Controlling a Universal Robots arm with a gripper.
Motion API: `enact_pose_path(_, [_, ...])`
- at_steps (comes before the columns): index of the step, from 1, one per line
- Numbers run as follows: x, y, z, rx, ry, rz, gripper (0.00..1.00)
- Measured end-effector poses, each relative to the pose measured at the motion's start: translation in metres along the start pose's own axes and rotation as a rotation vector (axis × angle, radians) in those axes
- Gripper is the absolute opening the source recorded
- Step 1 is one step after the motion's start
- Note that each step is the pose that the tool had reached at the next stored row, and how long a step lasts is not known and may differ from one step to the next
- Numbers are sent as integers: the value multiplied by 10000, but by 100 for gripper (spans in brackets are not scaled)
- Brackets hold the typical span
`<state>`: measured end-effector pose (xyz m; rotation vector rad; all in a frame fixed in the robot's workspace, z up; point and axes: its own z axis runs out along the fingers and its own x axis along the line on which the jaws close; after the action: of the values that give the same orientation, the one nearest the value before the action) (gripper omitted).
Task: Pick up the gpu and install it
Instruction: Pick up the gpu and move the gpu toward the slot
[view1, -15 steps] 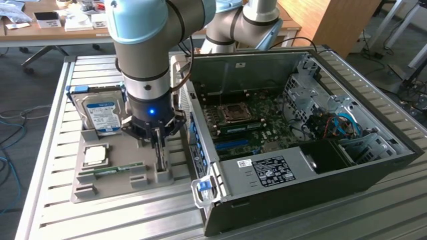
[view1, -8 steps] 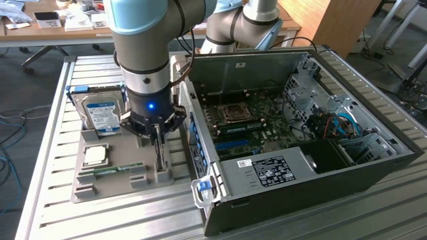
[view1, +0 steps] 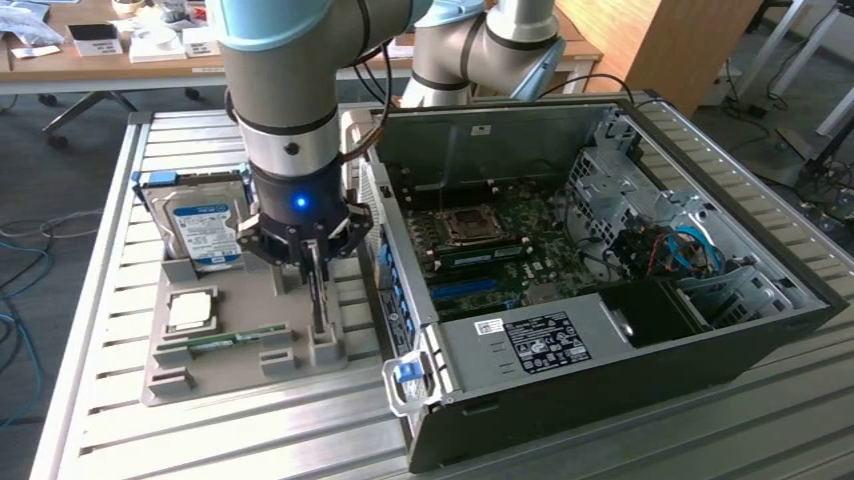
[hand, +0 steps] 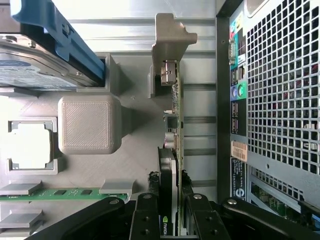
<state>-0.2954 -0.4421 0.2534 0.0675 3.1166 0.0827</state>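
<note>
The gpu (hand: 175, 115) stands on its long edge in a slot of the grey holder tray (hand: 130, 165), with its silvery end bracket (hand: 170, 35) at the end farthest from my fingers. My gripper (hand: 172, 220) has come down over the card's other end. Its two black fingers (hand: 145, 215) press against both faces of the card, shut on it. In the exterior view the gpu (view1: 318, 305) is a thin dark upright strip under the gripper (view1: 311, 262), its lower edge still in the tray (view1: 200, 380).
The open computer case (view1: 601, 250) lies on its side close beside the tray at the exterior view's right, motherboard (view1: 494, 250) facing up. The tray also holds a hard drive (view1: 203, 232), a processor (view1: 191, 310) and a green memory stick (view1: 227, 340).
</note>
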Motion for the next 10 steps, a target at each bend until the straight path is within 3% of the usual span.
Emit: enact_pose_path(10, [-2, 5, -88, -3, 0, 0, 27])
